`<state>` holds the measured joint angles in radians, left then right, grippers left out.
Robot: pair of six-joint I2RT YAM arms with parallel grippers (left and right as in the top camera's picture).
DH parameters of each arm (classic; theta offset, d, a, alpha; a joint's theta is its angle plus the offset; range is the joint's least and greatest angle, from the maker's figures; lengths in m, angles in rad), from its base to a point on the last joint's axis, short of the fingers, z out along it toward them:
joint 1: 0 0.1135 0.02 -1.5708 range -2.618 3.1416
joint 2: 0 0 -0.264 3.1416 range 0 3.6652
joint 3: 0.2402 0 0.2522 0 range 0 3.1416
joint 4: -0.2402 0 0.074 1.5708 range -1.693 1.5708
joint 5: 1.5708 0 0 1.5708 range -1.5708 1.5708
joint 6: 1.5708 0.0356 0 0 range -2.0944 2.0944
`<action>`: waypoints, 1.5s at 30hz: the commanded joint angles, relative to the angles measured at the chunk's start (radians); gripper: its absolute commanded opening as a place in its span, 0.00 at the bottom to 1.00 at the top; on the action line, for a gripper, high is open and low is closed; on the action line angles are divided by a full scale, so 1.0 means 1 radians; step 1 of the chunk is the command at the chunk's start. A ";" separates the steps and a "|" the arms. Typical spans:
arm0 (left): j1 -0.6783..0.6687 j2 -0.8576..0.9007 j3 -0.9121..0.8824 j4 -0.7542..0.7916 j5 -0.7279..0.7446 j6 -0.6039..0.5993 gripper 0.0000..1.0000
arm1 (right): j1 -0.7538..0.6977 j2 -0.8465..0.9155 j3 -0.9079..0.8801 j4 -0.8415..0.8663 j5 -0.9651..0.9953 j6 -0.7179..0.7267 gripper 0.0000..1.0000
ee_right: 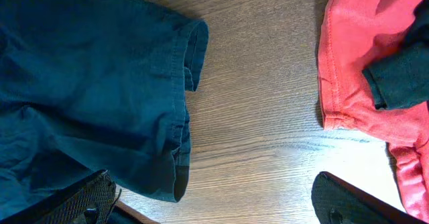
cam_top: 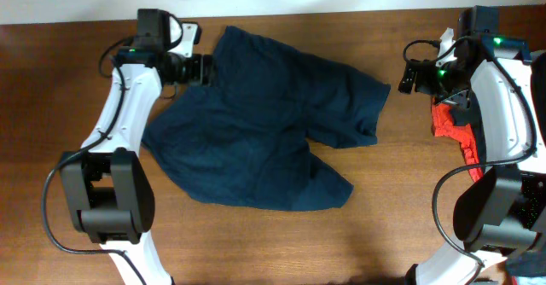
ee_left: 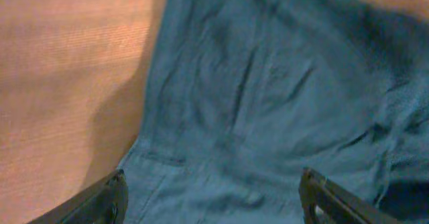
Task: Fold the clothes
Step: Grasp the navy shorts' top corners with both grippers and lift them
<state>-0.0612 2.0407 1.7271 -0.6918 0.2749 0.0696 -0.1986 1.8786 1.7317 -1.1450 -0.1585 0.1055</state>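
The dark navy-blue cotton shorts (cam_top: 264,123) lie spread flat and unfolded in the middle of the brown wooden table (cam_top: 256,251). Their two wide legs run out toward the right arm's side, one ending near the table's far edge and the other nearer the arm bases. The cloth is creased and rumpled. In the right wrist view the hem of one leg (ee_right: 184,63) lies flat on the wood with its edge slightly curled.

At the corner of the shorts farthest from the legs is the left end effector (cam_top: 201,68). It is over the cloth, near the fabric's edge. In the left wrist view its two black fingers (ee_left: 110,198) stand wide apart, with the navy cloth (ee_left: 268,103) filling the space below them. No fold of fabric is pinched between them, so it is open and holds nothing. Whether the fingertips touch the cloth cannot be told.

Beyond the leg hems, apart from the shorts with bare wood (ee_right: 261,117) between, lies a crumpled orange-red garment (cam_top: 456,136). A dark piece of cloth (ee_right: 402,76) rests on top of it.

The right end effector (cam_top: 411,76) is over the bare strip between the shorts and the orange-red garment. Its fingers (ee_right: 87,204) are spread fully apart and it grips nothing.
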 commanded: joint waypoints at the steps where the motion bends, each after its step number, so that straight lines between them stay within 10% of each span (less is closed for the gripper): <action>1: -0.043 -0.004 0.013 0.071 0.003 0.003 0.81 | -0.005 -0.005 0.007 0.005 0.005 0.005 0.99; 17: -0.093 0.129 0.013 0.262 -0.063 0.002 0.81 | -0.004 0.125 0.006 0.167 -0.137 0.091 0.99; 21: -0.093 0.129 0.013 0.281 -0.063 0.003 0.81 | -0.004 0.204 0.006 0.246 -0.220 0.111 0.79; 36: -0.093 0.139 0.013 0.297 -0.063 0.003 0.81 | 0.003 0.377 0.006 0.385 -0.351 0.192 0.63; 45: -0.093 0.242 0.013 0.566 -0.063 0.002 0.81 | 0.065 0.385 0.006 0.406 -0.332 0.191 0.56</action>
<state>-0.1539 2.2288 1.7302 -0.1711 0.2115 0.0700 -0.1574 2.2528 1.7317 -0.7422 -0.4923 0.2924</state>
